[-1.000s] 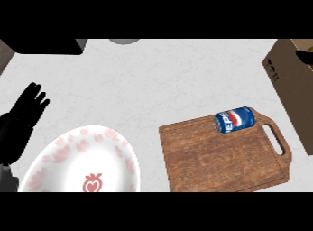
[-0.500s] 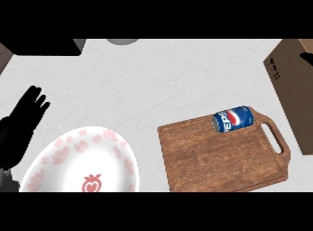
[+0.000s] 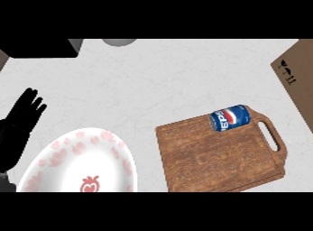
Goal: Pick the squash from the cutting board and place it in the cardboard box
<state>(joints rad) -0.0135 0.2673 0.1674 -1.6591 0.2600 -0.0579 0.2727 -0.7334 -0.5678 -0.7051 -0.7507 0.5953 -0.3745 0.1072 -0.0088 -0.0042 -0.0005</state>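
Head view, looking steeply down at the counter. We see the wooden cutting board [image 3: 218, 153] at lower right, its handle toward the cardboard box [image 3: 306, 85], which is cut off by the right edge so that its opening cannot be seen. No squash shows anywhere — the board carries only a blue soda can [image 3: 231, 117], lying on its side at the board's far corner, long axis running diagonally toward the box. The left hand [image 3: 16, 128] rests at the left edge beside the strawberry-patterned plate [image 3: 79, 164], fingers straight and slightly spread, holding nothing; the can lies well apart to its right. The right hand is out of view — so we cannot judge which hand is nearer.
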